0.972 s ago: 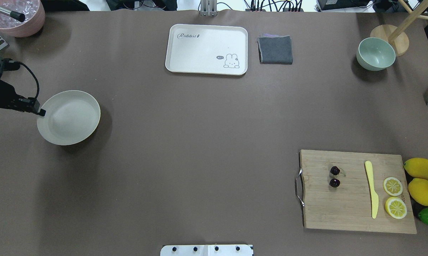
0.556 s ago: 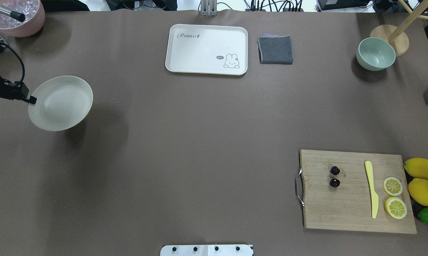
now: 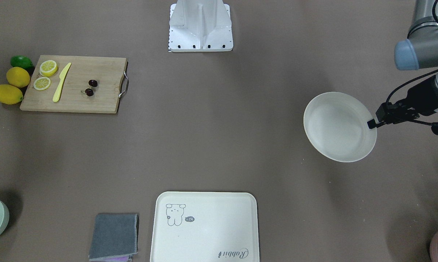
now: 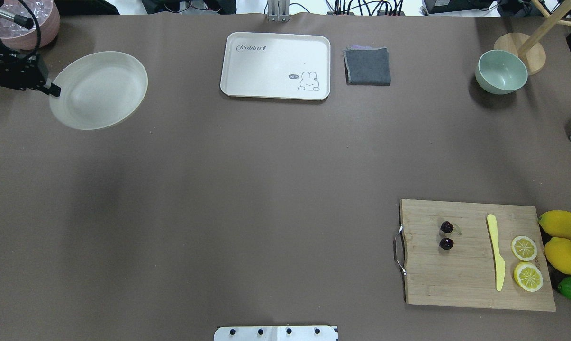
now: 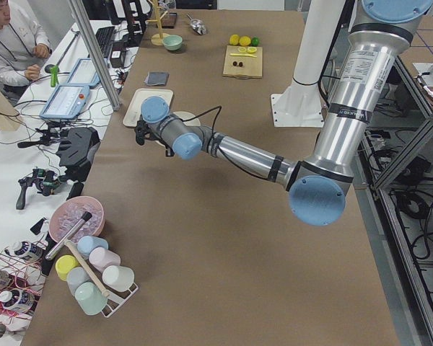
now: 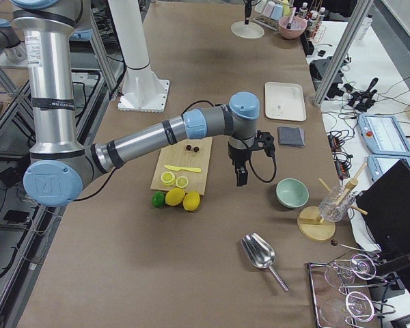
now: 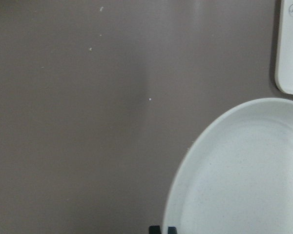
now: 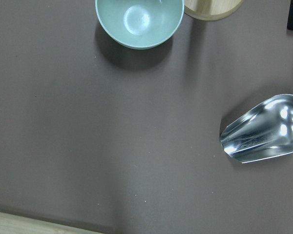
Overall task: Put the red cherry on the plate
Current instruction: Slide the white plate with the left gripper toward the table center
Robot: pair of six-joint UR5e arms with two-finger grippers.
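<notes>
Bright, even light, soft broad shadows on the table (image 4: 266,189) — glare on the metal scoop (image 8: 263,129)

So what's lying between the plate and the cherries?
Nothing but bare table between plate and red cherry, until the cutting board edge; overhead view shows it.

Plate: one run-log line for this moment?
left gripper: fingers shut on plate rim | red cherry: on cutting board, untouched | right gripper: empty, open/shut state unclear
</notes>
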